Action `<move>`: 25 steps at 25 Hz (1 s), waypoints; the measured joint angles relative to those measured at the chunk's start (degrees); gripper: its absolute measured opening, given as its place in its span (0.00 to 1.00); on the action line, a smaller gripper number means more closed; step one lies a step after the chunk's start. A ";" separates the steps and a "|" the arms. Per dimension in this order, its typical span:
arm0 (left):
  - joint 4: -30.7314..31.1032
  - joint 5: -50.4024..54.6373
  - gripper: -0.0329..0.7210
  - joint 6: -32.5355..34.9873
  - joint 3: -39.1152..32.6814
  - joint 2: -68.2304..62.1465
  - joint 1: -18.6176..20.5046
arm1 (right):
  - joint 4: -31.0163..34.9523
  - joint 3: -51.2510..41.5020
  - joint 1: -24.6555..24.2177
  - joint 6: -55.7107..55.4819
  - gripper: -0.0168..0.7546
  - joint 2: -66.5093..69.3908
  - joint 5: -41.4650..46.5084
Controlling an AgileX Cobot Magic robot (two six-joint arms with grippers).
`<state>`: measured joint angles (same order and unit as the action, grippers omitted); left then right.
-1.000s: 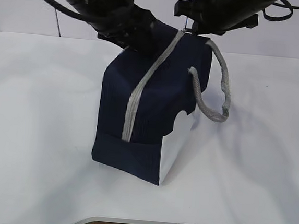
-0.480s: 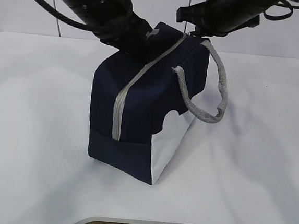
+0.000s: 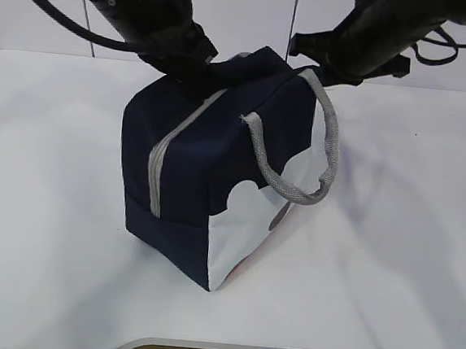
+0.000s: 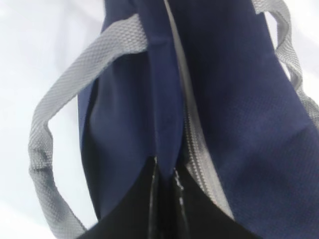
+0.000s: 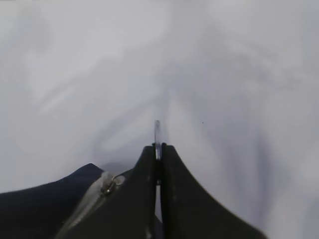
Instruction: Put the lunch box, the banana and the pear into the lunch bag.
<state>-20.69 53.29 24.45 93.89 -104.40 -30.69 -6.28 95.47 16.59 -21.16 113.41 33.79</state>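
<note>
Here, lunch bag [image 4: 164,99] fabric pinched between left fingers [image 4: 152,199], zipped.

The lunch bag [image 3: 209,172] is shifted left on the table [image 3: 389,262] and turned, so more of the white patch [image 3: 249,225] is shown now. The rope handle [image 3: 299,160] is swung lower, and the right gripper [image 3: 320,64] is moved right along the top.

A white table [image 3: 58,208] with a rounded front edge is carrying a single item, the navy lunch bag [image 3: 200,172], which is standing upright near the middle of the surface, its grey zipper closed and one grey rope handle hanging down its right side.
</note>
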 joint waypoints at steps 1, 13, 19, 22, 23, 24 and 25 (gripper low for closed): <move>0.12 0.11 0.05 0.00 0.00 0.00 0.00 | 0.31 0.00 -0.15 0.00 0.03 0.90 0.32; 2.07 1.82 0.05 0.00 0.00 0.00 0.00 | 6.28 0.31 -0.64 3.22 0.03 5.08 2.17; 2.07 2.17 0.05 0.00 0.00 0.11 0.00 | 6.58 0.52 -0.64 3.64 0.03 5.66 2.49; 2.07 2.54 0.05 0.00 0.00 0.11 0.00 | 6.28 1.91 -0.64 4.22 0.03 5.66 4.22; 2.07 2.68 0.05 0.00 0.00 0.11 0.00 | 6.28 2.64 -0.64 4.63 0.03 5.76 5.19; 2.07 2.83 0.05 0.00 0.00 0.11 0.00 | 6.28 3.45 -0.72 5.03 0.03 5.78 6.23; 2.07 2.96 0.05 0.00 0.00 0.11 0.00 | 6.28 4.17 -0.72 5.24 0.03 5.90 6.99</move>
<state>-18.62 56.26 24.45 93.89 -104.29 -30.69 0.00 99.64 15.87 -15.91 119.31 40.78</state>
